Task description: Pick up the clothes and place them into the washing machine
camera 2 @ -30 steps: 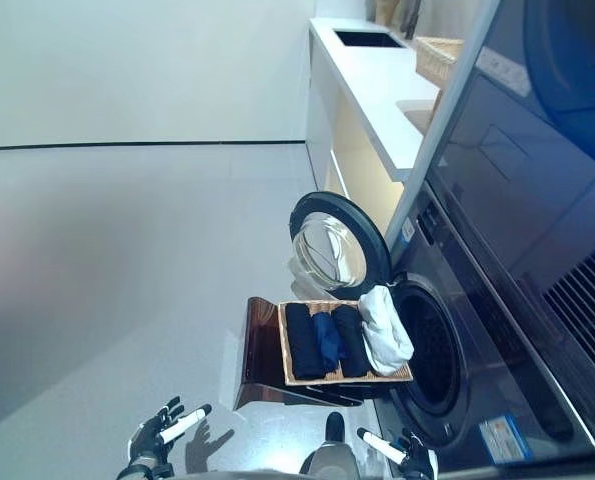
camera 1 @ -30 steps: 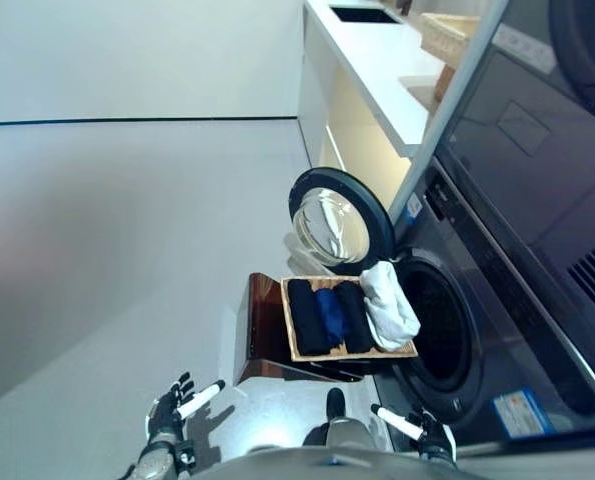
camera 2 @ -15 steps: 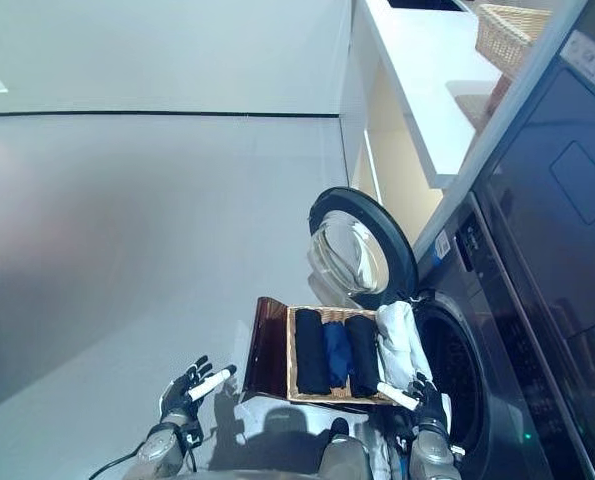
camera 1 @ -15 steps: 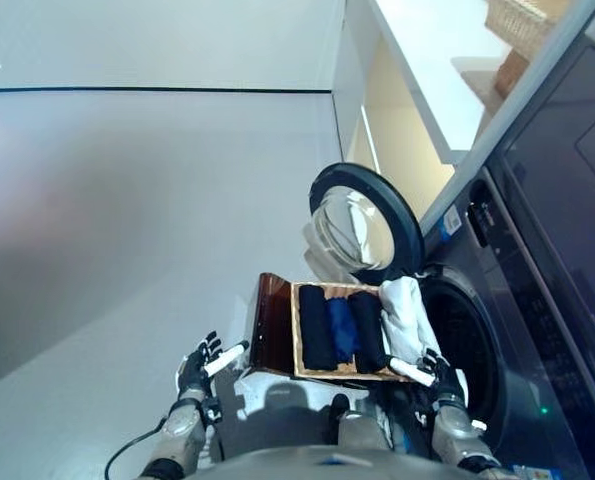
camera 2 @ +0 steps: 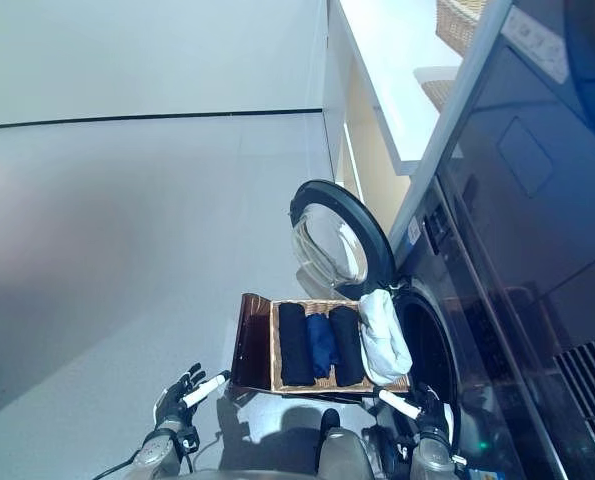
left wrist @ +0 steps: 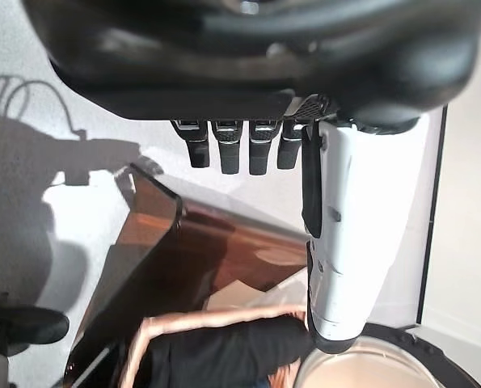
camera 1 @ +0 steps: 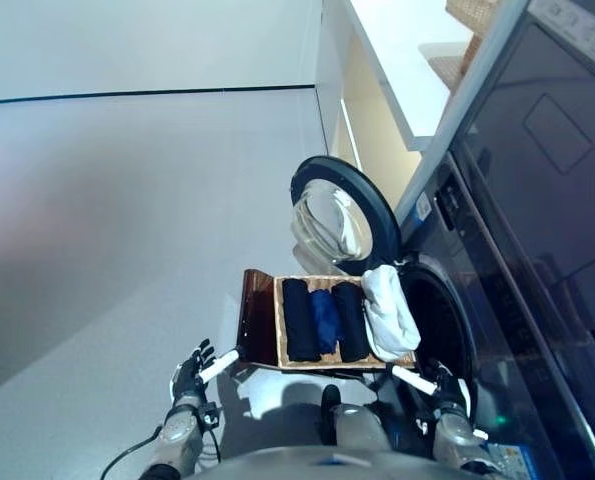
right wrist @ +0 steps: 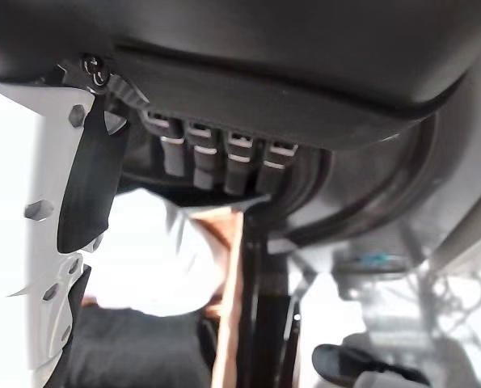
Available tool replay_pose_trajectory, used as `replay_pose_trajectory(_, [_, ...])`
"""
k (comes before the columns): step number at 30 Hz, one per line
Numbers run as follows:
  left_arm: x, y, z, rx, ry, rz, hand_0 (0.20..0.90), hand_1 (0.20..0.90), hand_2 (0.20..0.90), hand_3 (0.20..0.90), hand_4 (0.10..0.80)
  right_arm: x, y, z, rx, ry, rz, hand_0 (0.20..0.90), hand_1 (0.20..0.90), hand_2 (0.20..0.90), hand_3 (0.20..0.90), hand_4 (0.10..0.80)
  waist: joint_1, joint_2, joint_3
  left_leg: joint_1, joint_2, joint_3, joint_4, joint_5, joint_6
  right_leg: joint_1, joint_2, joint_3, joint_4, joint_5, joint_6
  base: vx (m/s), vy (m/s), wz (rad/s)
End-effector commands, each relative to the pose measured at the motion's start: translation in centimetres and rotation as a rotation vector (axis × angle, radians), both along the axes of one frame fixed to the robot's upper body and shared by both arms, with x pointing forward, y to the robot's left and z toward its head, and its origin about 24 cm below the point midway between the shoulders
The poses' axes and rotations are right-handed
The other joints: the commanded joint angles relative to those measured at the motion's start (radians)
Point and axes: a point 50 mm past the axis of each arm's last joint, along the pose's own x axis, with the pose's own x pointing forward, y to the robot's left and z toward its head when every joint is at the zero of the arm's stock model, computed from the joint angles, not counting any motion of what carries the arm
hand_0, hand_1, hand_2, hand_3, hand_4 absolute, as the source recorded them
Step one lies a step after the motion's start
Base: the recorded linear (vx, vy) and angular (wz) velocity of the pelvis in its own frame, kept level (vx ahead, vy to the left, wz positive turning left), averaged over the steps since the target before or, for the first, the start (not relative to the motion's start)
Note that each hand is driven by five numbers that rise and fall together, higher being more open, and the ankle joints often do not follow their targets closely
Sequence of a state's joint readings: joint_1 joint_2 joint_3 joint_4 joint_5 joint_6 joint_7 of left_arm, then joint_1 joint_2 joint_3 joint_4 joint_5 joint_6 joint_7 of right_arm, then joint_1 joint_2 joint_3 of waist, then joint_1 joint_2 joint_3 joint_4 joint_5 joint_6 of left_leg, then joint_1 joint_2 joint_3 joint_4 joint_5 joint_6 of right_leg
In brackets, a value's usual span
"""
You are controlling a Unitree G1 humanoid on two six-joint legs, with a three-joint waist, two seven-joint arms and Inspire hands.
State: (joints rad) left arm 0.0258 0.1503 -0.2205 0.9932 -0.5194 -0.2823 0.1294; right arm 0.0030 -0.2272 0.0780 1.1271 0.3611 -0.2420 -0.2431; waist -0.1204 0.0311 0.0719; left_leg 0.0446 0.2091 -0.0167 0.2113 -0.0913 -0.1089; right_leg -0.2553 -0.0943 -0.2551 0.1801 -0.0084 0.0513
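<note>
Right robot hand (camera 1: 439,388) is below the tray (camera 1: 278,325) of four rolled clothes (camera 1: 298,319), both robot hands (camera 1: 189,378) released

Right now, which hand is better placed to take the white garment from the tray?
Probably the right hand. It is open just below the white garment, which lies at the tray's right end beside the open drum. The left hand, also open, is beyond the tray's far left side.

You stand on a pale grey floor (camera 1: 127,200) meeting a white wall (camera 1: 127,40); a white counter (camera 1: 397,50) with a wicker basket (camera 2: 457,20) runs along your right.
</note>
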Motion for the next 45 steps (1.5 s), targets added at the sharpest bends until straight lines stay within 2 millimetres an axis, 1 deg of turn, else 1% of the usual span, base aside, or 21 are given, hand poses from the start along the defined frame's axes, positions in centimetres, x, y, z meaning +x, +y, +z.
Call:
replay_pose_trajectory(1, [3.6, 0.0, 2.2, 0.015, -0.17, -0.039, 0.9, 0.9, 0.9, 0.9, 0.8, 2.0, -3.2, 1.9, -0.116, -0.098, -0.064, 0.9, 0.9, 0.9, 0.9, 0.8, 0.009, -0.029, 0.0, -0.047, 0.005, 0.006, 0.04, 0.175, 0.022, 0.085, -0.011, 0.058, -0.078, 0.033, -0.006, 0.154, -0.09, 0.06])
replay_pose_trajectory(2, [3.8, 0.1, 2.3, 0.021, -0.173, -0.033, 0.9, 0.9, 0.9, 0.9, 0.8, 2.4, -3.3, 2.2, -0.121, -0.112, -0.058, 0.9, 0.9, 0.9, 0.9, 0.8, 0.023, -0.056, 0.013, -0.136, -0.024, 0.01, 0.022, 0.145, 0.038, 0.114, -0.014, 0.081, -0.093, 0.024, -0.008, 0.13, -0.066, 0.13])
replay_pose_trajectory(3, [3.8, 0.1, 2.3, 0.021, -0.173, -0.033, 0.9, 0.9, 0.9, 0.9, 0.8, 2.4, -3.3, 2.2, -0.12, -0.112, -0.058, 0.9, 0.9, 0.9, 0.9, 0.8, 0.025, -0.056, 0.015, -0.136, -0.023, 0.012, 0.031, 0.137, 0.039, 0.115, -0.014, 0.083, -0.091, 0.02, -0.006, 0.13, -0.069, 0.26])
replay_pose_trajectory(5, [3.9, 0.5, 2.3, 0.028, -0.175, -0.015, 0.9, 0.9, 0.9, 0.9, 0.8, 3.1, -3.2, 2.5, -0.128, -0.13, -0.045, 0.9, 0.9, 0.9, 0.9, 0.8, 0.046, -0.072, 0.032, -0.211, -0.048, 0.015, -0.006, 0.127, 0.035, 0.141, -0.006, 0.111, -0.102, 0.013, -0.001, 0.127, -0.029, 0.02])
replay_pose_trajectory(6, [3.8, 0.7, 2.3, 0.032, -0.172, -0.01, 0.9, 0.9, 0.9, 0.9, 0.8, 3.3, -3.2, 2.5, -0.13, -0.132, -0.042, 0.9, 0.9, 0.9, 0.9, 0.8, 0.059, -0.072, 0.041, -0.235, -0.054, 0.016, -0.024, 0.138, 0.029, 0.157, -0.001, 0.123, -0.104, 0.006, 0.002, 0.194, 0.009, -0.37])
replay_pose_trajectory(7, [3.6, 0.8, 2.2, 0.032, -0.171, 0.002, 0.9, 0.9, 0.9, 0.9, 0.8, 3.5, -3.2, 2.6, -0.137, -0.135, -0.038, 0.9, 0.9, 0.9, 0.9, 0.8, 0.076, -0.061, 0.049, -0.278, -0.064, 0.0, -0.064, 0.187, 0.019, 0.172, 0.013, 0.139, -0.108, 0.004, 0.007, 0.207, 0.037, -1.04])
replay_pose_trajectory(8, [3.5, 0.9, 2.1, 0.028, -0.163, 0.01, 0.9, 0.9, 0.9, 0.9, 0.8, 3.6, -3.2, 2.7, -0.14, -0.136, -0.036, 0.9, 0.9, 0.9, 0.9, 0.8, 0.088, -0.054, 0.057, -0.288, -0.069, -0.01, -0.093, 0.21, 0.013, 0.188, 0.024, 0.158, -0.109, -0.004, 0.008, 0.216, 0.058, -1.27])
replay_pose_trajectory(10, [3.2, 1.0, 2.0, 0.022, -0.163, 0.031, 0.9, 0.9, 0.9, 0.9, 0.8, 3.9, -3.3, 2.8, -0.152, -0.141, -0.025, 0.9, 0.9, 0.9, 0.9, 0.8, 0.117, -0.032, 0.073, -0.324, -0.072, -0.047, -0.184, 0.275, 0.009, 0.228, 0.046, 0.206, -0.107, -0.033, 0.011, 0.294, 0.084, -0.94])
replay_pose_trajectory(12, [2.9, 1.0, 1.9, 0.02, -0.156, 0.04, 0.9, 0.9, 0.9, 0.9, 0.8, 4.1, -3.2, 2.9, -0.154, -0.147, -0.018, 0.9, 0.9, 0.9, 0.9, 0.8, 0.124, -0.021, 0.074, -0.315, -0.072, -0.047, -0.219, 0.293, 0.005, 0.256, 0.05, 0.232, -0.107, -0.054, 0.018, 0.249, 0.085, -0.78])
replay_pose_trajectory(13, [2.9, 1.0, 1.9, 0.019, -0.16, 0.048, 0.9, 0.9, 0.9, 0.9, 0.8, 4.2, -3.2, 3.0, -0.154, -0.151, -0.021, 0.9, 0.9, 0.9, 0.9, 0.8, 0.125, -0.016, 0.074, -0.316, -0.073, -0.03, -0.216, 0.3, 0.005, 0.271, 0.045, 0.237, -0.108, -0.063, 0.022, 0.198, 0.096, -0.86])
replay_pose_trajectory(15, [3.2, 1.0, 2.1, 0.018, -0.17, 0.046, 0.9, 0.9, 0.9, 0.9, 0.8, 4.3, -3.0, 2.9, -0.144, -0.153, -0.028, 0.9, 0.9, 0.9, 0.9, 0.8, 0.123, -0.014, 0.07, -0.315, -0.074, 0.01, -0.162, 0.265, 0.014, 0.295, 0.028, 0.243, -0.104, -0.083, 0.029, 0.176, 0.114, -0.4])
replay_pose_trajectory(19, [3.4, 1.1, 2.2, 0.025, -0.176, 0.045, 0.9, 0.9, 0.9, 0.9, 0.8, 4.3, -2.6, 2.7, -0.125, -0.145, -0.034, 0.9, 0.9, 0.9, 0.9, 0.8, 0.129, -0.015, 0.053, -0.303, -0.112, 0.032, -0.096, 0.2, 0.044, 0.329, -0.029, 0.265, -0.1, -0.085, 0.053, 0.174, 0.123, -0.14])
replay_pose_trajectory(20, [3.4, 1.1, 2.2, 0.026, -0.176, 0.045, 0.9, 0.9, 0.9, 0.9, 0.8, 4.3, -2.6, 2.7, -0.124, -0.145, -0.034, 0.9, 0.9, 0.9, 0.9, 0.8, 0.129, -0.016, 0.053, -0.303, -0.113, 0.034, -0.095, 0.199, 0.044, 0.33, -0.03, 0.266, -0.1, -0.085, 0.054, 0.128, 0.1, -0.24])
replay_pose_trajectory(23, [4.2, 1.4, 2.9, 0.043, -0.215, 0.039, 0.9, 0.9, 0.9, 0.9, 0.8, 4.9, -2.2, 2.8, -0.114, -0.159, -0.024, 0.9, 0.9, 0.9, 0.9, 0.8, 0.13, -0.017, 0.04, -0.311, -0.133, 0.066, -0.077, 0.176, 0.061, 0.316, -0.066, 0.28, -0.096, -0.075, 0.075, 0.115, 0.115, -0.33])
replay_pose_trajectory(26, [5.0, 1.5, 3.6, 0.044, -0.262, 0.035, 0.9, 0.9, 0.9, 0.9, 0.8, 5.5, -1.9, 3.0, -0.112, -0.169, -0.012, 0.9, 0.9, 0.9, 0.9, 0.8, 0.131, -0.014, 0.045, -0.334, -0.149, 0.076, -0.07, 0.162, 0.075, 0.288, -0.089, 0.278, -0.096, -0.067, 0.089, 0.055, 0.107, -0.25])
replay_pose_trajectory(28, [5.2, 1.5, 3.9, 0.047, -0.28, 0.037, 0.9, 0.9, 0.9, 0.9, 0.8, 6.3, -1.4, 3.3, -0.11, -0.196, 0.005, 0.9, 0.9, 0.9, 0.9, 0.8, 0.129, -0.013, 0.049, -0.352, -0.162, 0.079, -0.078, 0.159, 0.082, 0.258, -0.102, 0.278, -0.097, -0.041, 0.101, 0.015, 0.112, -0.02])
replay_pose_trajectory(30, [5.1, 1.6, 3.8, 0.046, -0.273, 0.039, 0.9, 0.9, 0.9, 0.9, 0.8, 6.6, -1.1, 3.5, -0.107, -0.206, 0.024, 0.9, 0.9, 0.9, 0.9, 0.8, 0.129, -0.015, 0.053, -0.361, -0.168, 0.076, -0.079, 0.156, 0.087, 0.245, -0.107, 0.276, -0.097, -0.033, 0.104, 0.008, 0.068, 0.07])
replay_pose_trajectory(35, [4.4, 1.4, 3.0, 0.038, -0.228, 0.042, 0.9, 0.9, 0.9, 0.9, 0.8, 6.4, -0.6, 3.1, -0.102, -0.193, 0.035, 0.9, 0.9, 0.9, 0.9, 0.8, 0.123, -0.026, 0.056, -0.345, -0.179, 0.076, -0.095, 0.149, 0.094, 0.253, -0.118, 0.259, -0.098, -0.01, 0.114, 0.021, 0.025, 0.05])
replay_pose_trajectory(39, [4.5, 0.9, 3.1, 0.026, -0.232, 0.024, 0.9, 0.9, 0.9, 0.9, 0.8, 6.1, -1.1, 3.3, -0.112, -0.199, 0.011, 0.9, 0.9, 0.9, 0.9, 0.8, 0.11, -0.033, 0.048, -0.342, -0.194, 0.12, -0.113, 0.161, 0.092, 0.252, -0.129, 0.23, -0.085, 0.029, 0.124, 0.006, 0.038, 0.21])
replay_pose_trajectory(42, [4.5, 0.8, 3.1, 0.027, -0.232, 0.011, 0.9, 0.9, 0.9, 0.9, 0.8, 6.0, -1.6, 3.4, -0.12, -0.198, -0.003, 0.9, 0.9, 0.9, 0.9, 0.8, 0.108, -0.039, 0.043, -0.323, -0.207, 0.121, -0.103, 0.127, 0.108, 0.241, -0.149, 0.223, -0.054, 0.039, 0.132, 0.017, 0.096, 0.06])
replay_pose_trajectory(45, [4.5, 1.1, 3.2, 0.032, -0.236, 0.015, 0.9, 0.9, 0.9, 0.9, 0.8, 6.3, -1.5, 3.6, -0.118, -0.211, -0.001, 0.9, 0.9, 0.9, 0.9, 0.8, 0.102, -0.042, 0.047, -0.28, -0.223, 0.132, -0.099, 0.095, 0.133, 0.201, -0.179, 0.226, 0.065, 0.105, 0.134, 0.034, 0.123, -0.12])
